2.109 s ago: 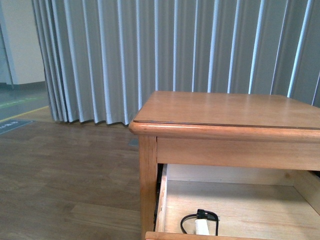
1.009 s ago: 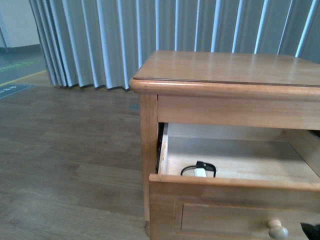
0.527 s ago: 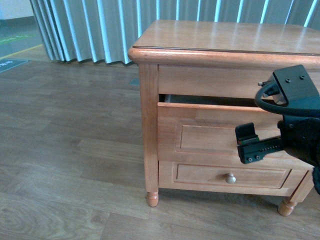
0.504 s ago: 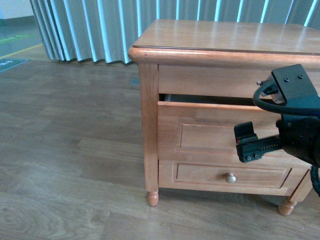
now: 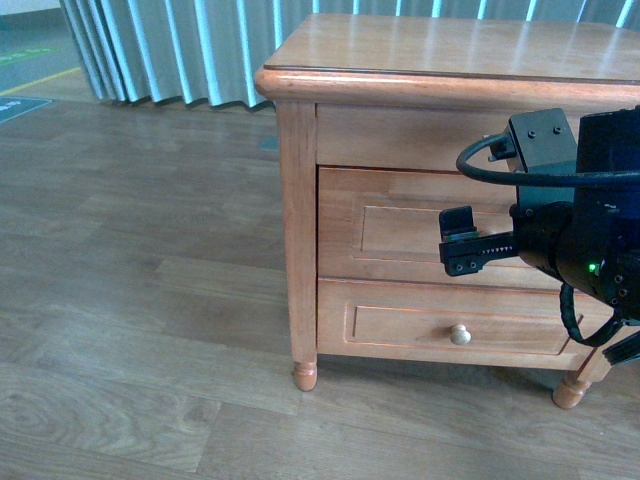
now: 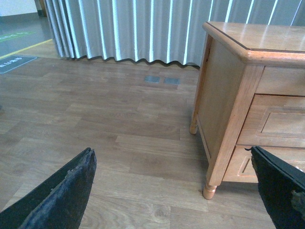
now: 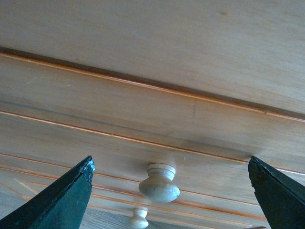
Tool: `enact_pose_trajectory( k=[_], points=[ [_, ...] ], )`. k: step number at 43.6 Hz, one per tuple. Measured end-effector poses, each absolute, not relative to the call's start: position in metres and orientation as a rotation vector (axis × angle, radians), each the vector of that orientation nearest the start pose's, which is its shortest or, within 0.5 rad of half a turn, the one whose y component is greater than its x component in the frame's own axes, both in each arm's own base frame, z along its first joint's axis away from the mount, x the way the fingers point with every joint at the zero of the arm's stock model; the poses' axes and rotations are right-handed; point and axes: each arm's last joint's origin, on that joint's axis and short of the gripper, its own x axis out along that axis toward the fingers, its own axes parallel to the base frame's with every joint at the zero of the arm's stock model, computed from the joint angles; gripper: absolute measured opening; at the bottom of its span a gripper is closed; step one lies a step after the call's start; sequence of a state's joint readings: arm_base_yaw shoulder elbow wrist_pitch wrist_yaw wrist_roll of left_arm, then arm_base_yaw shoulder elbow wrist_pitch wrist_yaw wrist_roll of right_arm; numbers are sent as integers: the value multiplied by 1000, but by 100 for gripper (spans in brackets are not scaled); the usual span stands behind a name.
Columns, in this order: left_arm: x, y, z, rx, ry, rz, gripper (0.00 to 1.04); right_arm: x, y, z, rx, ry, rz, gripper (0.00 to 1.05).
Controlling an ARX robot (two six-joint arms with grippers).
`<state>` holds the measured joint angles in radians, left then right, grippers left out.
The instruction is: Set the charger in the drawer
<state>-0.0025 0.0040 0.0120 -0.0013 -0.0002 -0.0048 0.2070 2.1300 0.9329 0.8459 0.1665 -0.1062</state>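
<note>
Item: nightstand point(image 5: 450, 55), honey-brown wood, turned feet, on wood-plank floor point(image 5: 120, 300); grey pleated curtain point(image 6: 143, 28) behind.

Drawer point(image 5: 400, 235): upper of two, pushed flush w/ cabinet front, no gap showing. Recessed panel front. Its pale round knob point(image 7: 158, 182) seen in right wrist view, untouched, sitting between the claw tips and clear of both. Lower drawer point(image 5: 400, 325) w/ own knob point(image 5: 460, 334) beneath, also shut.

Charger: not visible in any view.

Right claw point(image 7: 171, 191): fingers point(image 7: 62, 200) spread wide, nothing pinched, held just in front of drawer face; arm body blocks right part of drawer in front view.

Left claw point(image 6: 176, 191): spread wide, empty, over floor off the nightstand's left front corner, apart from it.
</note>
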Motion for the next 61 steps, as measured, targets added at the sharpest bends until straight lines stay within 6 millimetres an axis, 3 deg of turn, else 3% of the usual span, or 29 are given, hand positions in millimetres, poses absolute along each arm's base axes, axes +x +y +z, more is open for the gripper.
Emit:
enact_pose_trajectory(
  k=[4,8,14,22,27,30,36,42,56,61],
  points=[
    [97,0,167,-5,-7,-2,99,382,74,95,-161,334,71,96],
    [97,0,167,-5,-7,-2,99,363,66,118,-156,300,74,96],
    [97,0,167,-5,-7,-2,99,312,52,152,-123,273,67,96],
    [97,0,167,-5,-7,-2,99,245,34,170,-67,303,59,96],
    [97,0,167,-5,-7,-2,99,215,25,181,-44,282,12,96],
    [97,0,167,-5,-7,-2,99,202,21,190,-33,244,-9,96],
    [97,0,167,-5,-7,-2,99,199,20,197,-20,197,-10,96],
    [97,0,167,-5,-7,-2,99,184,15,188,0,18,1,66],
    [97,0,167,-5,-7,-2,99,155,0,176,1,12,-3,4],
    [97,0,167,-5,-7,-2,99,147,0,174,-2,8,0,2]
  ],
)
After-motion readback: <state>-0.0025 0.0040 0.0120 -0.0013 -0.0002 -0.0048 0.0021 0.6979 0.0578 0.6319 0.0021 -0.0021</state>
